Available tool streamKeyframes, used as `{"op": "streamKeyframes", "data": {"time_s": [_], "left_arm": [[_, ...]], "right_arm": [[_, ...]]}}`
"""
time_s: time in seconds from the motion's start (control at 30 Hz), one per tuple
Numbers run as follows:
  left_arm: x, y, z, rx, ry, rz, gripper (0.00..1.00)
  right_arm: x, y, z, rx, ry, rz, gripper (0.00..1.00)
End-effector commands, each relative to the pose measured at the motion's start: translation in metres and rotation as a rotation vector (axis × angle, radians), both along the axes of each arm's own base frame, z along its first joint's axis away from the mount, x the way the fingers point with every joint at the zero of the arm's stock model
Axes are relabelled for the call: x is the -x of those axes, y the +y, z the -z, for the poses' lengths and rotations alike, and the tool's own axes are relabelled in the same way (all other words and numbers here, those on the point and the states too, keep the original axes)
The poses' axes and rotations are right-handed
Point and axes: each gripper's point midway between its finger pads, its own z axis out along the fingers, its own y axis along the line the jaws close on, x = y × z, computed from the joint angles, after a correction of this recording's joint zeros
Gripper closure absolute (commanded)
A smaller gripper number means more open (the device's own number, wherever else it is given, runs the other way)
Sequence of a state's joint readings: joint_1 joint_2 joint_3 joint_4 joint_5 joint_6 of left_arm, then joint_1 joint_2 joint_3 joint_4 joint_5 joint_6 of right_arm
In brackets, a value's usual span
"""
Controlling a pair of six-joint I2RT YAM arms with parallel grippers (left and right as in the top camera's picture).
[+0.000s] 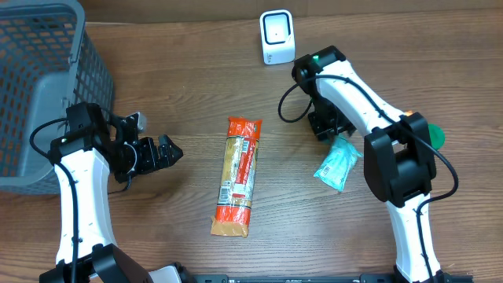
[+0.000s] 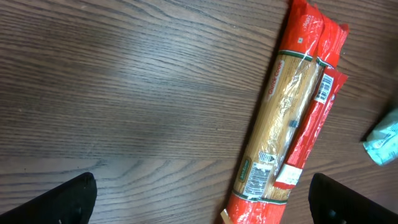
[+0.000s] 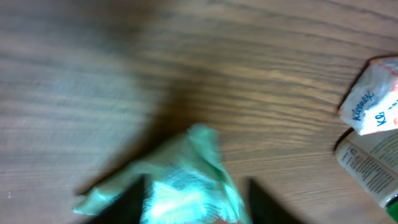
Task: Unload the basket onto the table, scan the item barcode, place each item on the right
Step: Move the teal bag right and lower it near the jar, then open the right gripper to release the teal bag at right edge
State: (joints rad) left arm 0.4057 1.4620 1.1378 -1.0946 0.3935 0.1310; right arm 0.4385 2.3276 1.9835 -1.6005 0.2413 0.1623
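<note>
Overhead, the pasta packet lies flat mid-surface between the arms, well apart from the white scanner, with the left tool spread wide and empty near it; the left wrist shows that packet's barcode labels facing up; the right wrist, blurred, shows the right tool parted astride a teal packet.

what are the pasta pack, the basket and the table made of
Pasta pack: glossy plastic film, clear and red; it shows glare and creases. Basket: matte grey plastic, probably, moulded as a grid. Table: wood-grain top, perhaps laminate.
</note>
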Motion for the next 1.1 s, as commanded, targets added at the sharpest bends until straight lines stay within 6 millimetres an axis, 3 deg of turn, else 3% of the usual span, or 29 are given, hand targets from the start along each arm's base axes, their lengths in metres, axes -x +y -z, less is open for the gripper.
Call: {"op": "streamKeyframes", "data": {"time_s": [0.0,0.13,0.2,0.3,0.37,0.57,0.7,0.9,1.07], "left_arm": [[-0.001,-0.004,0.0,0.01,-0.007,0.023,0.0],[-0.001,-0.004,0.0,0.01,-0.007,0.023,0.0],[-0.001,-0.004,0.0,0.01,-0.007,0.023,0.01],[-0.001,-0.004,0.0,0.01,-0.008,0.023,0.01],[-0.001,-0.004,0.0,0.01,-0.008,0.023,0.0],[-0.001,-0.004,0.0,0.01,-0.008,0.023,0.0],[-0.001,-0.004,0.0,0.01,-0.007,0.023,0.0],[-0.001,-0.004,0.0,0.011,-0.007,0.023,0.0],[-0.001,-0.004,0.0,0.01,-0.007,0.023,0.0]], "right_arm": [[-0.009,-0.003,-0.006,0.002,-0.069,0.057,0.31],[-0.01,0.02,0.0,-0.106,-0.068,0.099,0.33],[-0.003,0.04,0.002,-0.205,-0.03,0.125,0.46],[0.01,0.062,0.003,-0.316,0.042,0.158,0.8],[0.018,0.064,0.007,-0.319,0.071,0.167,0.89],[0.028,0.033,0.033,-0.149,0.051,0.215,0.89],[0.049,0.016,0.048,-0.078,0.11,0.215,0.89],[0.077,-0.012,0.06,0.042,0.18,0.194,0.89],[0.085,-0.036,0.064,0.138,0.186,0.188,0.88]]}}
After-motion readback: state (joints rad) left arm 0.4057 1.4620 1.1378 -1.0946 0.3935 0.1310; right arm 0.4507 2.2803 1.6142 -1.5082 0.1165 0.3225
